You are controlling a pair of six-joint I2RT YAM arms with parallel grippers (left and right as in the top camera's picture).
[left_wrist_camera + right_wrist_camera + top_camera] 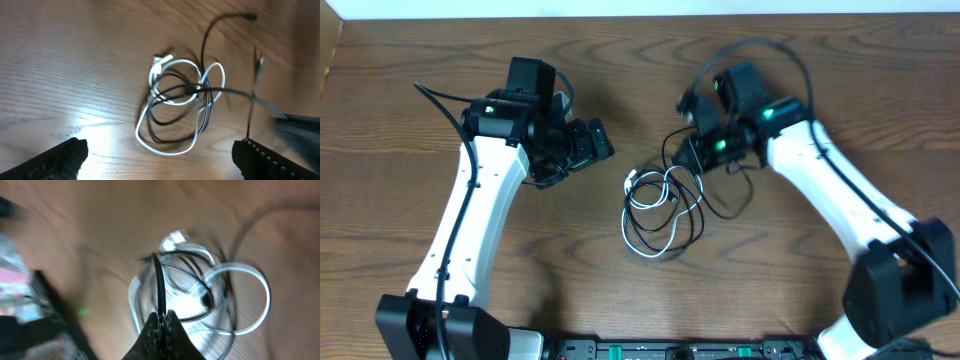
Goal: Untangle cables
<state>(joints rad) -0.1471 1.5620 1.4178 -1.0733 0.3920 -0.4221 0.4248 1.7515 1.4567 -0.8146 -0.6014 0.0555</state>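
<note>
The cables lie in one tangle (660,205) mid-table: a white cable (642,243) in loops, with two black cables (699,215) threaded through it. My right gripper (692,150) is at the tangle's upper right edge. It is shut on a black cable (159,280), which runs taut from the pile up into the jaws (162,319). My left gripper (592,143) is open and empty, to the upper left of the tangle and apart from it. In the left wrist view its jaws (160,160) frame the white cable (165,150) and the taut black cable (235,91).
The wooden table (410,60) carries only the tangle. A loose black plug end (250,16) sticks out beyond the pile. Thicker black wires (760,45) run to the right arm at the back. The table's back edge is near the top.
</note>
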